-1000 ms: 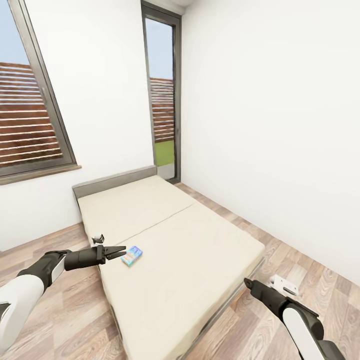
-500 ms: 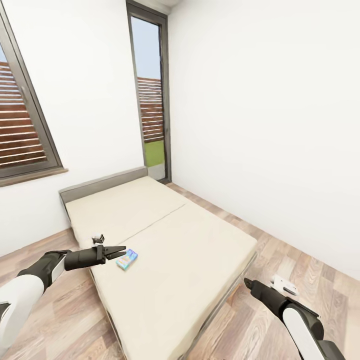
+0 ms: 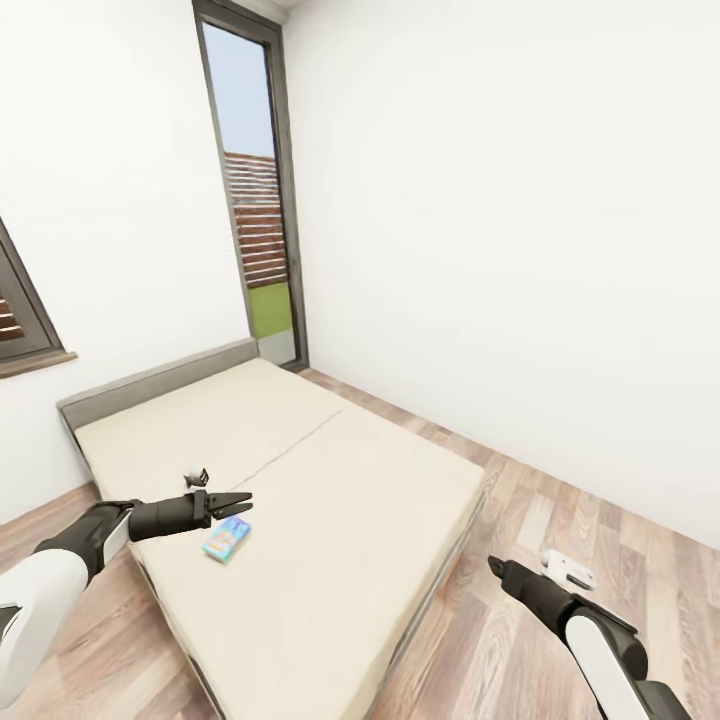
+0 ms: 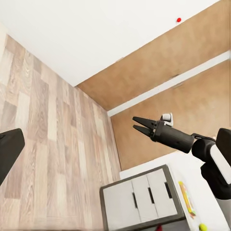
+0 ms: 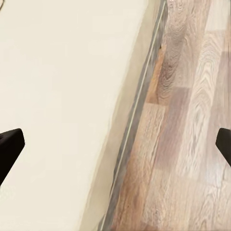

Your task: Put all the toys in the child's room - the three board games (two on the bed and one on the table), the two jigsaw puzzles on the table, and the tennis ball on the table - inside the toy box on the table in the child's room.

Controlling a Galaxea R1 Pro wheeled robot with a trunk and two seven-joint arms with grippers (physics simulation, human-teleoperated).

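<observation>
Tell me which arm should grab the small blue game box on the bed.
Left. The left hand hovers well short of and high above the small teal-blue board game near the bed's edge. The right hand hangs beyond the bed's right side, over the wood floor, so it would probably need a longer reach.

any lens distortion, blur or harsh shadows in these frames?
Head view: wide-angle stretch, the tall window leans; flat even light, only a faint shadow under the small teal-blue board game on the bed. Left wrist view: sharp on the right end effector, no glare. Right wrist view: bed edge slightly soft, wood floor grain clear.
</observation>
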